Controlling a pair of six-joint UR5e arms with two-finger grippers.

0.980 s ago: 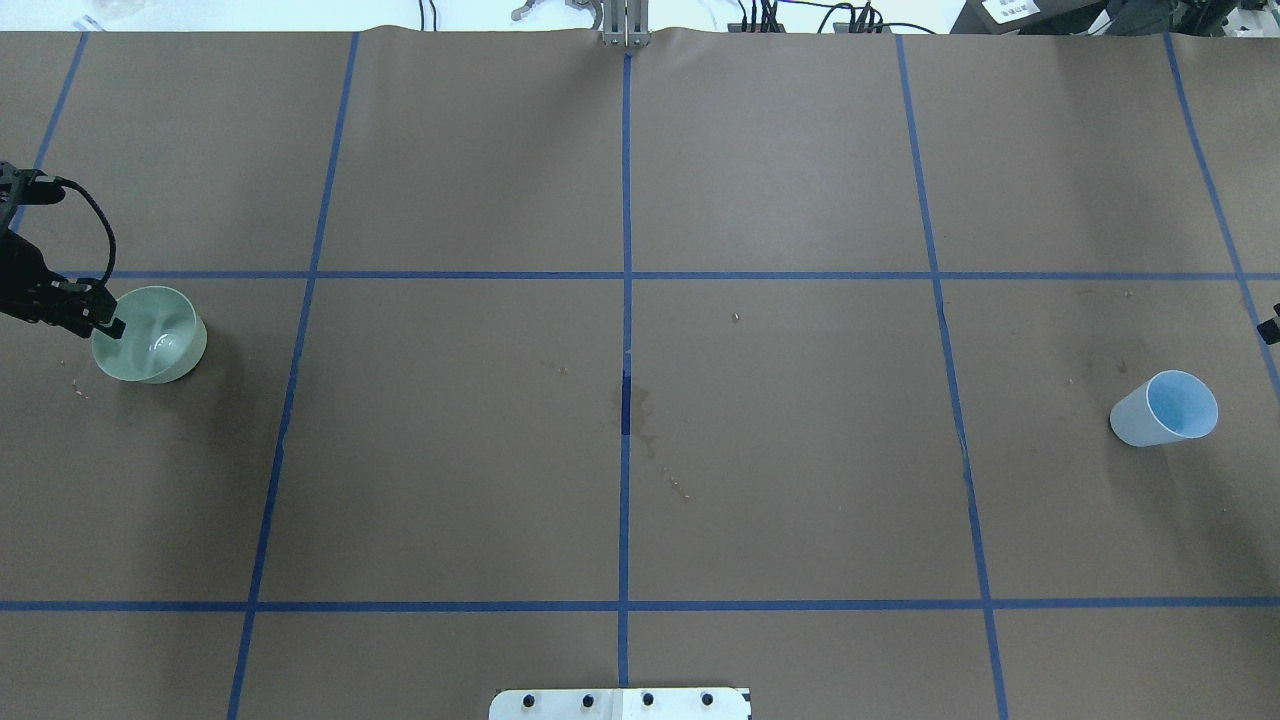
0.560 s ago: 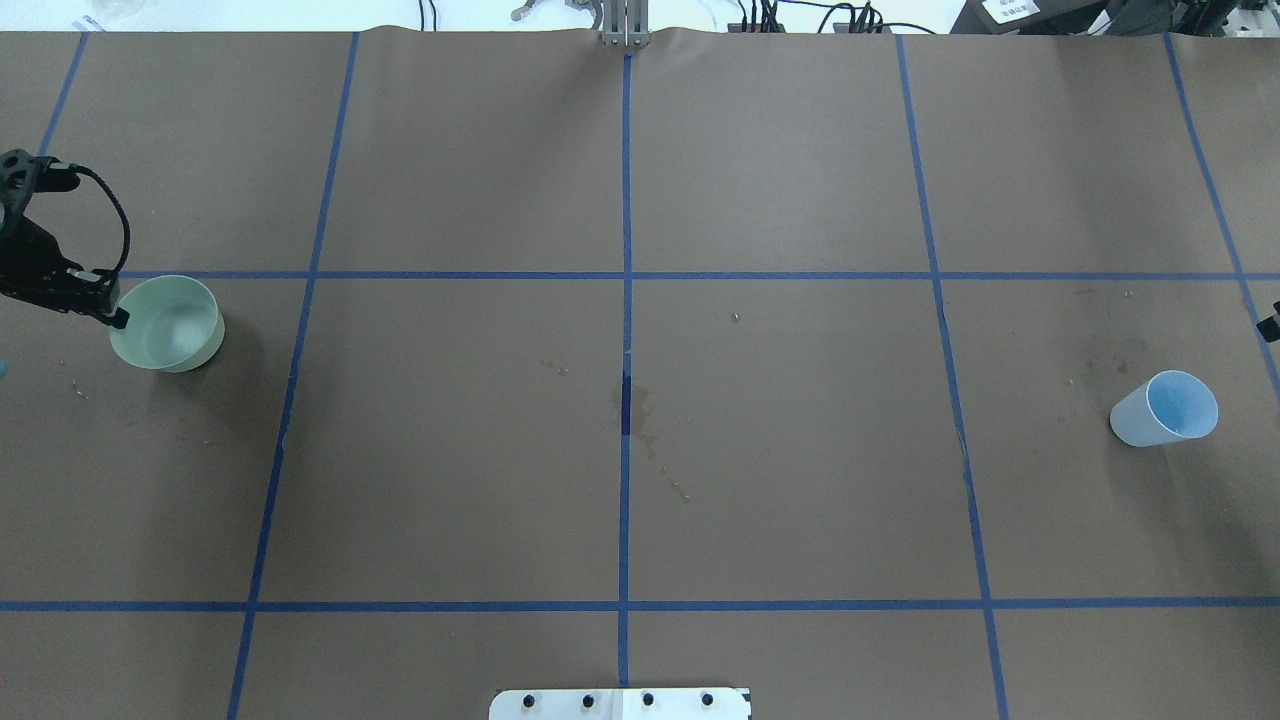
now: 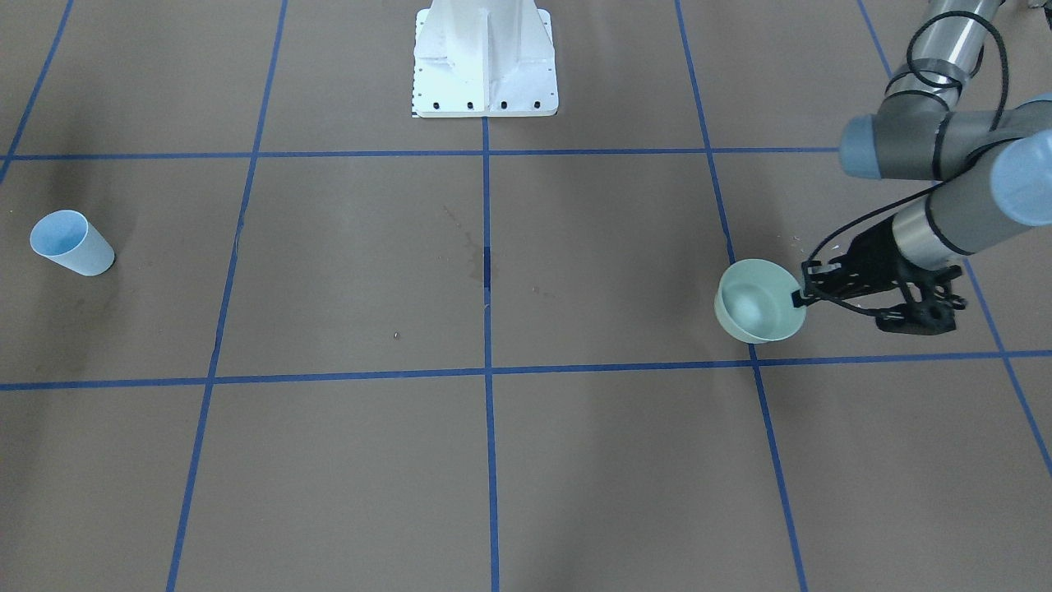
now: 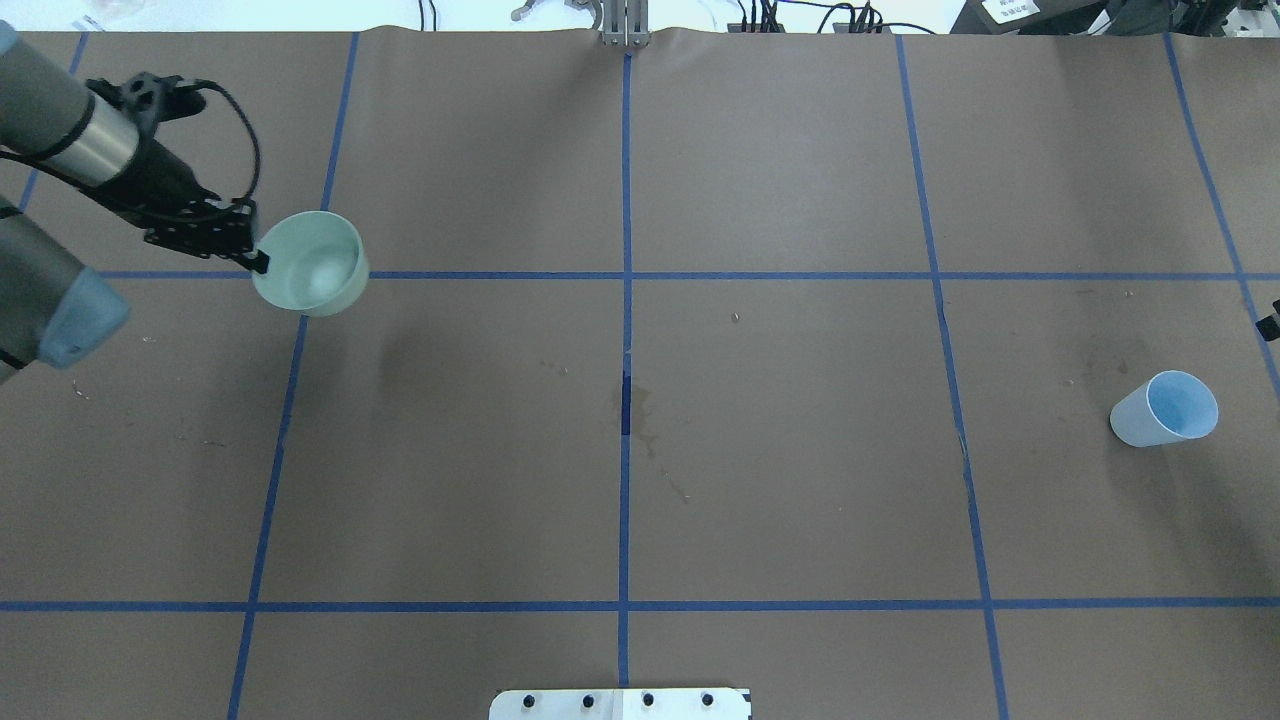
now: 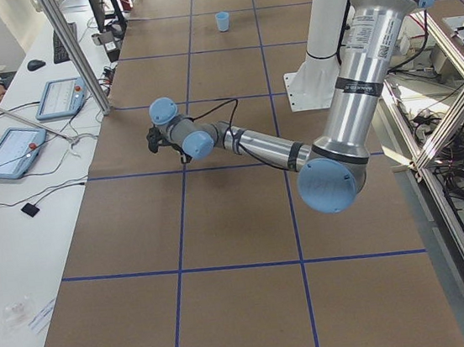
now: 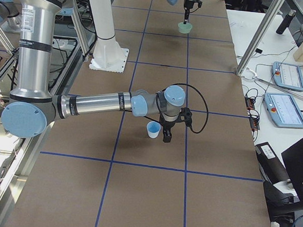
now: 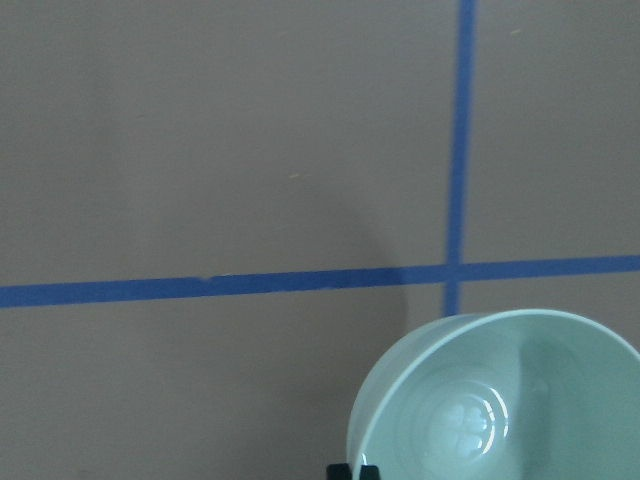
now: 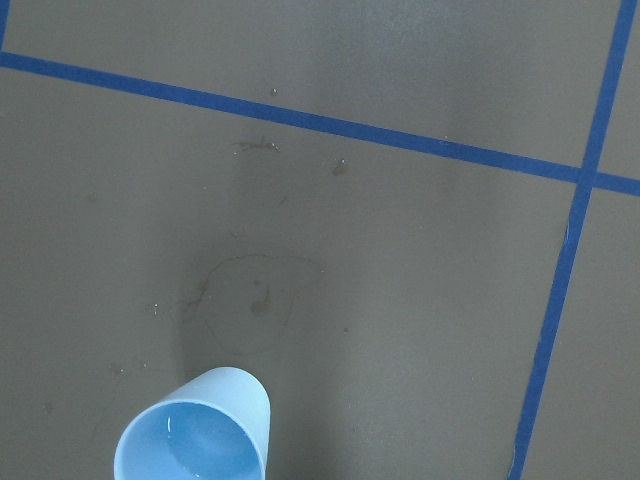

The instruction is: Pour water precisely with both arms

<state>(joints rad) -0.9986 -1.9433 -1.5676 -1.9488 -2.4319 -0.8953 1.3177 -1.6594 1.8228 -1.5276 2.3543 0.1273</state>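
jaws of the left gripper [image 4: 258, 262] clamp the rim of a green bowl [image 4: 312, 262], held above the tabletop [image 4: 780, 480]. right gripper [image 6: 166, 138] hangs just beside the blue cup [image 4: 1165, 408]; whether its jaws are apart or together i cannot tell. water [image 8: 190, 450] glints faintly in that cup.

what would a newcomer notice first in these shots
The pale green bowl stands out first, pinched at its rim by the left tool and apparently held clear of the brown table on its left side. Next comes the light blue cup, standing upright far to the right, with the right tool just beside it.
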